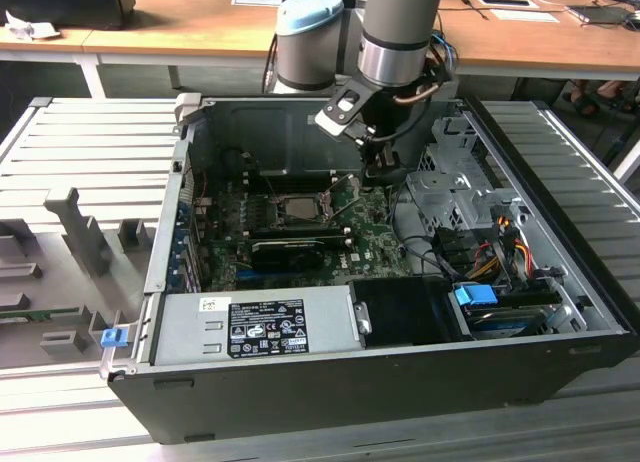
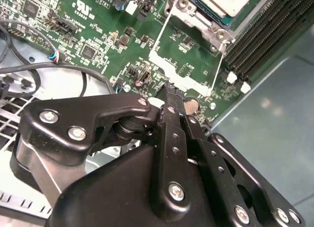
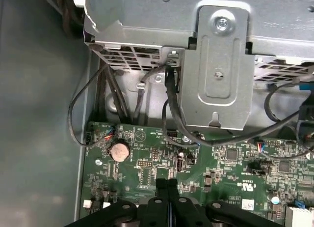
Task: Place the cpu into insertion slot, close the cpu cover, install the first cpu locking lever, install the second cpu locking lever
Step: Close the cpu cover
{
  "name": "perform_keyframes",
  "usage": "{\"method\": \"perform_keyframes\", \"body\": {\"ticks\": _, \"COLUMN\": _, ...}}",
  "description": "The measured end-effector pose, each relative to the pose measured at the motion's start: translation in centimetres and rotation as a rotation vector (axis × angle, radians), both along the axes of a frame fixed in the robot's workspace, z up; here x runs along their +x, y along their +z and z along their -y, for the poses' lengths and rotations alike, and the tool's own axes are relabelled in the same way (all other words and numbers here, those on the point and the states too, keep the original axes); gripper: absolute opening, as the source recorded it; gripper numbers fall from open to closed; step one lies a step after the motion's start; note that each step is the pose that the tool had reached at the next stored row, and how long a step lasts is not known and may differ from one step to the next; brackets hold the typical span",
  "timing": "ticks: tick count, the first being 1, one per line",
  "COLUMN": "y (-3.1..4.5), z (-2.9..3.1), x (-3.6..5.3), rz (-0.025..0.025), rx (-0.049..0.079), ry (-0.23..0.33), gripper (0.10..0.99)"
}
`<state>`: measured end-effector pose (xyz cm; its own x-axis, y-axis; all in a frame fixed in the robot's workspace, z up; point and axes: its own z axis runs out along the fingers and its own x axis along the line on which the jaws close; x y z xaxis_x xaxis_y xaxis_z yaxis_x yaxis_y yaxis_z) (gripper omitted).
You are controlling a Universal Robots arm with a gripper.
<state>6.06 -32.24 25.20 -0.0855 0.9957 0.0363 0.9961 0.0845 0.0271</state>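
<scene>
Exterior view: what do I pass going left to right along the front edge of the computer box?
blue clip → silver box with a sticker → black box → blue tab

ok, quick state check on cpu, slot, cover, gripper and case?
cpu: seated in the slot, metal face up.
insertion slot: filled, not covered.
cpu cover: open, tilted up off the slot.
gripper: jaws shut, tips at the cover's free edge; contact unclear.
computer case: side open, arm reaching inside.
</scene>
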Motion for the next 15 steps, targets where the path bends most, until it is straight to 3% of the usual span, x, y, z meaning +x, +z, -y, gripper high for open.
{"method": "perform_keyframes", "body": {"ticks": 2, "y": -0.08, "z": 0.0, "x": 0.26, "rz": -0.0081, "rx": 0.0, "ry": 0.0, "gripper": 0.106}}
{"method": "perform_keyframes", "body": {"ticks": 4, "y": 0.42, "z": 0.0, "x": 0.57, "rz": -0.0168, "rx": 0.001, "ry": 0.0, "gripper": 0.106}}
{"method": "perform_keyframes", "body": {"ticks": 6, "y": 0.2, "z": 0.0, "x": 1.02, "rz": -0.0306, "rx": 0.0, "ry": 0.0, "gripper": 0.106}}
{"method": "perform_keyframes", "body": {"ticks": 9, "y": -0.58, "z": 0.0, "x": 1.12, "rz": -0.0435, "rx": 0.0, "ry": 0.0, "gripper": 0.106}}
{"method": "perform_keyframes", "body": {"ticks": 11, "y": -0.56, "z": 0.01, "x": 1.12, "rz": -0.0605, "rx": 0.0, "ry": 0.0, "gripper": 0.106}}
{"method": "perform_keyframes", "body": {"ticks": 12, "y": -0.38, "z": 0.0, "x": 1.11, "rz": -0.076, "rx": 0.0, "ry": 0.0, "gripper": 0.106}}
{"method": "perform_keyframes", "body": {"ticks": 13, "y": -0.22, "z": 0.0, "x": 1.09, "rz": -0.083, "rx": 0.0, "ry": 0.0, "gripper": 0.106}}
{"method": "perform_keyframes", "body": {"ticks": 14, "y": -0.15, "z": 0.0, "x": 1.03, "rz": -0.0862, "rx": 0.0, "ry": 0.0, "gripper": 0.106}}
{"method": "perform_keyframes", "body": {"ticks": 15, "y": -0.16, "z": -0.01, "x": 0.89, "rz": -0.0862, "rx": 0.0, "ry": 0.0, "gripper": 0.106}}
